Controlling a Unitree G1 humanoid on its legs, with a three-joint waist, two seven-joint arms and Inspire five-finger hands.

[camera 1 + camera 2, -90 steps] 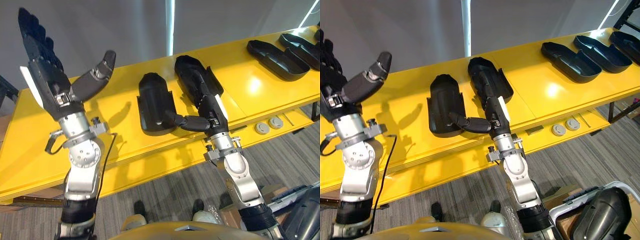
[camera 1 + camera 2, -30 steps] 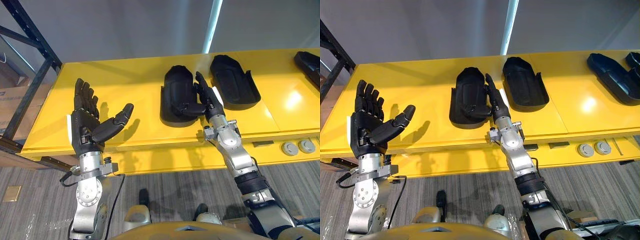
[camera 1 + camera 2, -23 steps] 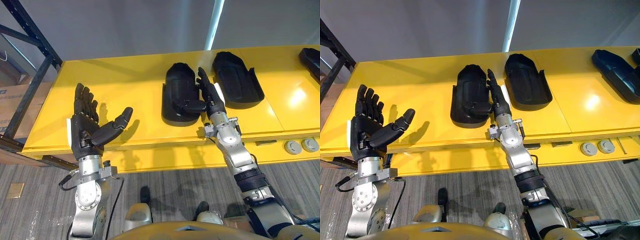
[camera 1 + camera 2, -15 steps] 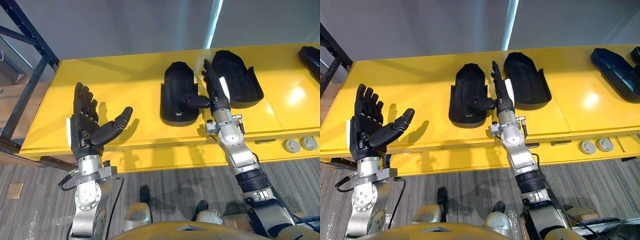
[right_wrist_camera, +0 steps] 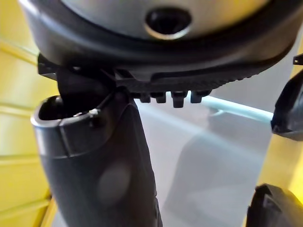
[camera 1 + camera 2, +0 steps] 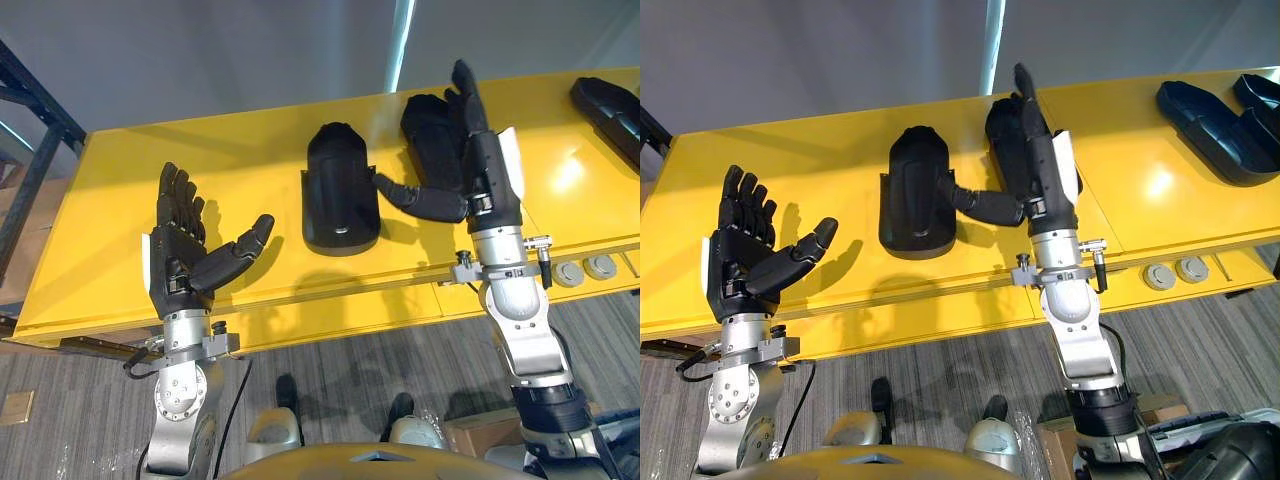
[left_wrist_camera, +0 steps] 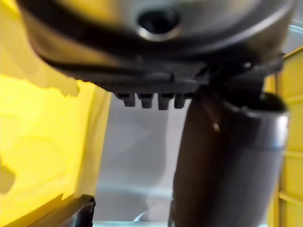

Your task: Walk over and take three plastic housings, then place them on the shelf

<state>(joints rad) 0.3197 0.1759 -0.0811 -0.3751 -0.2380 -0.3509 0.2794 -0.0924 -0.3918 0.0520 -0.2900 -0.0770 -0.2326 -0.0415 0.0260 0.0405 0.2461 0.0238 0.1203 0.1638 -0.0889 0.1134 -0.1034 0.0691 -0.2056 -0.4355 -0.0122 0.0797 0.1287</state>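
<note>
**Item:** plastic housings, black, lying on the yellow bench [image 6: 200, 165]. None is in a hand.

**Location:**
- The first housing [image 6: 340, 190] sits at 12 o'clock in the head views.
- The second housing [image 6: 430, 140] is just beside it at 1 o'clock, partly behind the right hand.
- The further housings [image 6: 1210, 115] lie well apart at 2 o'clock.

**Orientation:**
- First housing: the long axis runs 12 to 6. The rounded narrow end is at 12 and the broader flared end at 6, near the bench's front edge.
- Second housing: much the same, tilted slightly 11 to 5.
- Further housings: roughly 10 to 4.

**Hands:**
- The right hand [image 6: 485, 170] is raised in front of the second housing. Its fingers are straight toward 12 and its thumb is spread toward 9. It holds nothing.
- The left hand [image 6: 180, 260] is at 8 o'clock with the palm showing and the fingers spread. It is empty.

**Step in hand (judged):** the first pick, not yet made.

**Handling advice:**
- Lower the right hand across a housing's short axis.
- Set the thumb on one long wall and the fingers on the other, near mid-length, so the housing lifts level.
- The gap between the two neighbouring housings is narrow, so slide the fingers in without shoving the other one.
- The smooth shell may slip, so close firmly before lifting.
- The free left hand could support the flared end.
</note>
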